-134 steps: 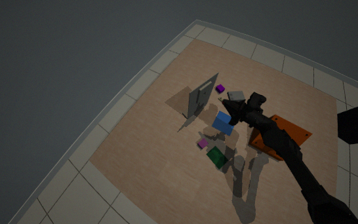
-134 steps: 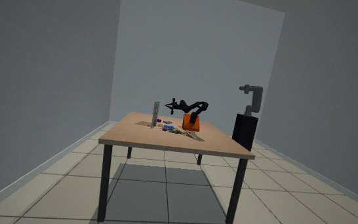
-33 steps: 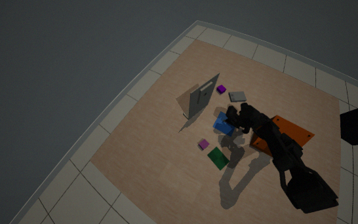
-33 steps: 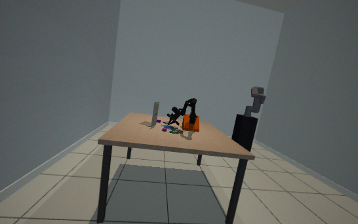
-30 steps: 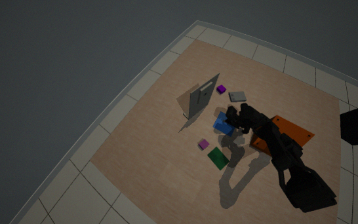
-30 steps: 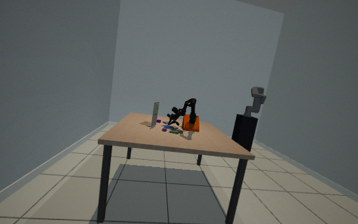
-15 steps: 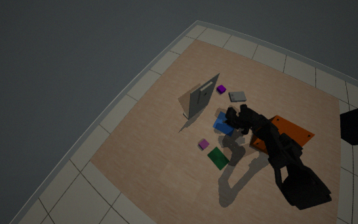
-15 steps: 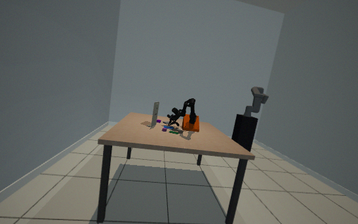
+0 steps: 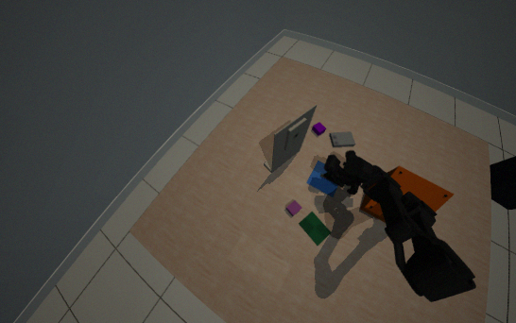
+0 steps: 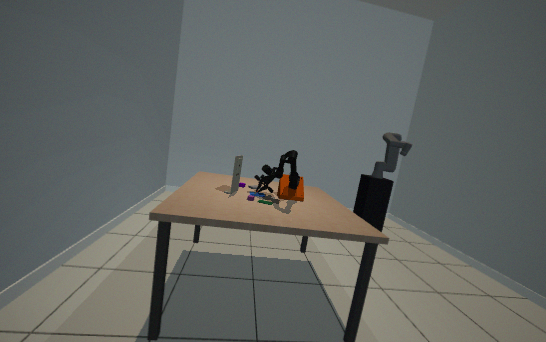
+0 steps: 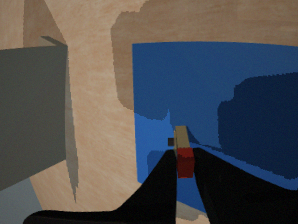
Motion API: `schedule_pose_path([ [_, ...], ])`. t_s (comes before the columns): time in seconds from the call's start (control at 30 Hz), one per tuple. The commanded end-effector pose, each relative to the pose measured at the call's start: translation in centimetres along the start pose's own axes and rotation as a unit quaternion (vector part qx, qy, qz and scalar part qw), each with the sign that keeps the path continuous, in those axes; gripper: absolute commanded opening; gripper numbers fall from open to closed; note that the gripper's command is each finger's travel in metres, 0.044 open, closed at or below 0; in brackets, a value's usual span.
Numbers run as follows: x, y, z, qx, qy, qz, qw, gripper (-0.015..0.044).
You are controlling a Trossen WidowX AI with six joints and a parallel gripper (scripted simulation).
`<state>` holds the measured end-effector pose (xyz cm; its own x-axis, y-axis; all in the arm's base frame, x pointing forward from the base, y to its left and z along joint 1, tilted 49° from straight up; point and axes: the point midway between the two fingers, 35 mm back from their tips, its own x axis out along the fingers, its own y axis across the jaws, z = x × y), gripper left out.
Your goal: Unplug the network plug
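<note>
The plug [image 11: 185, 162], with a red body and a tan front part, lies at the fingertips, low over or on the blue square [image 9: 316, 178] [image 11: 165, 65]. A small dark piece sticks out at its left. My gripper [image 9: 336, 181] [image 10: 258, 190] [image 11: 182, 156] is slightly open, with one finger on each side of the plug and only a very narrow gap beside it. Whether a finger still touches it is hard to tell. The upright grey panel [image 9: 283, 153] [image 10: 236, 176] [image 11: 32, 110] stands apart to the left, its socket [image 9: 297, 135] without a plug.
A purple cube [image 9: 318, 128] and a grey box [image 9: 342, 139] lie behind the gripper in the top view. A pink cube [image 9: 293, 208] and a green patch [image 9: 314, 229] lie in front. An orange board [image 9: 425, 189] stands beside the arm.
</note>
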<state>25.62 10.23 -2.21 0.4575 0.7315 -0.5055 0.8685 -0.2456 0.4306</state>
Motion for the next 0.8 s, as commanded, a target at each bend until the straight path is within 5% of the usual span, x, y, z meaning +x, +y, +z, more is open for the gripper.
schedule_pose_path([
  [0.0,0.0,0.0,0.0,-0.001,0.0,0.0,1.0,0.0131],
  [0.77,-1.5,0.0,0.2,0.0,-0.002,-0.002,1.0,0.0156],
])
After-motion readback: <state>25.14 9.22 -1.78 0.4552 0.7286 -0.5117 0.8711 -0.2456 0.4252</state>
